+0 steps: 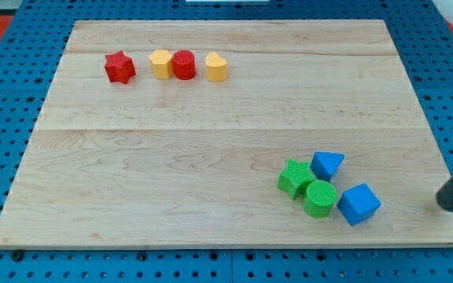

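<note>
My tip [449, 206] rests on the wooden surface [211, 165] near its edge at the view's right, at about 4 o'clock on the board. There is no hand on this arm, only the straight dark rod, so nothing opens or closes and nothing is held; the tip touches no block.

The blue cube [359, 204] is nearest, at 9 o'clock from the tip and clearly apart from it. Touching or just beside that cube, further toward 9 o'clock, is the green cylinder [320, 198]. The green block [296, 178], whose shape is hard to make out, sits against the cylinder at its 10 o'clock, and the blue triangular block [326, 164] lies at the cluster's 12 o'clock.

These look like small, rigid, light plastic pieces that should slide easily on smooth wood. Judging by shape, the cube's flat face would take a push squarely, while the cylinder would tend to roll off to one side of the rod.

Well apart, at 11 o'clock on the board, stands a row: a red star [119, 67], a yellow block [160, 64] touching a red cylinder [184, 65], and another yellow block [216, 67].
</note>
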Motion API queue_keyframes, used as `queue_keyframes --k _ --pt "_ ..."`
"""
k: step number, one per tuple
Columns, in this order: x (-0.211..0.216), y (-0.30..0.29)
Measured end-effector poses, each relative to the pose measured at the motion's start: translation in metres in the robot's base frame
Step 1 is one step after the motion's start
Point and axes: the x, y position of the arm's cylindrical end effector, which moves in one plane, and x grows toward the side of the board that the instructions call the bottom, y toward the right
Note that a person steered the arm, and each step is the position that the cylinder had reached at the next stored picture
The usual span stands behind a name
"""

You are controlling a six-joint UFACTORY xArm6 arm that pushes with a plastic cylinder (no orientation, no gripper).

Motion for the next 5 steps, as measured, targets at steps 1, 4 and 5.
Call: queue_keyframes --k 1,4,5 --pt "0.002 -0.067" --pt "-0.008 -0.236" --pt "-0.007 -0.178"
